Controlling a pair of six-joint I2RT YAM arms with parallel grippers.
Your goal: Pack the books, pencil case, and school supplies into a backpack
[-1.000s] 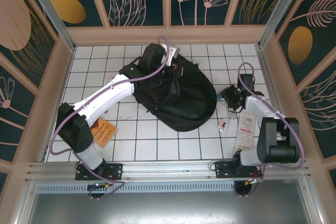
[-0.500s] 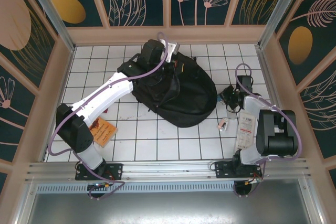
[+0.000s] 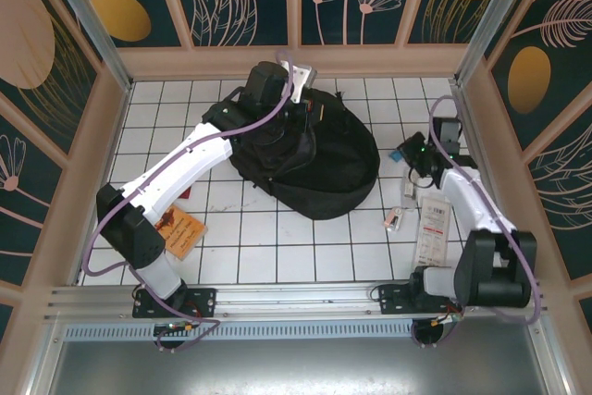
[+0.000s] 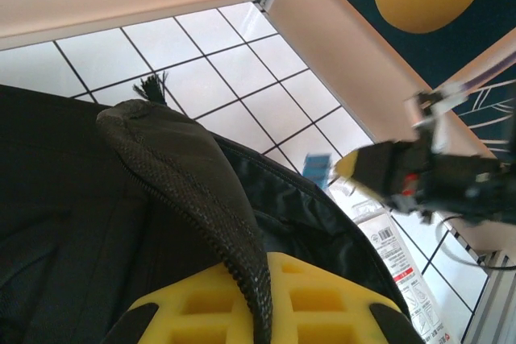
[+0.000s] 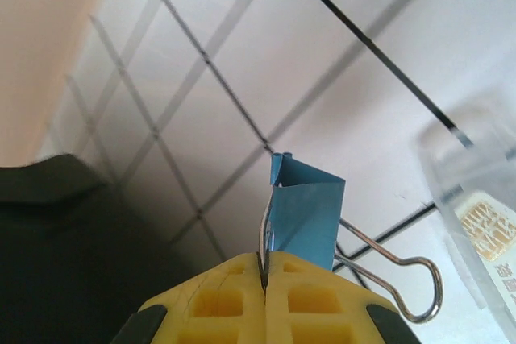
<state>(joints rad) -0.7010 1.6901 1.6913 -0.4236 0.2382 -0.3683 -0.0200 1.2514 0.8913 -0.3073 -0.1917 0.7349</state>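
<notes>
White-tiled bench (image 3: 277,247) held the backpack (image 3: 324,168) mid-far, left gripper (image 4: 258,283) clamped on its zippered edge, right gripper (image 5: 264,279) pinched shut on a blue binder clip (image 5: 306,211) near it; orange booklet (image 3: 180,231) and card pack (image 3: 432,228) lay outside, so packing looked barely started.

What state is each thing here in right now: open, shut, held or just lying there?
backpack: lying on the table, one zippered edge held.
left gripper: shut on the backpack's zippered edge.
right gripper: shut on the binder clip.
binder clip: held, one wire handle sticking out.
orange booklet: closed, lying flat.
white packet: lying flat.
</notes>
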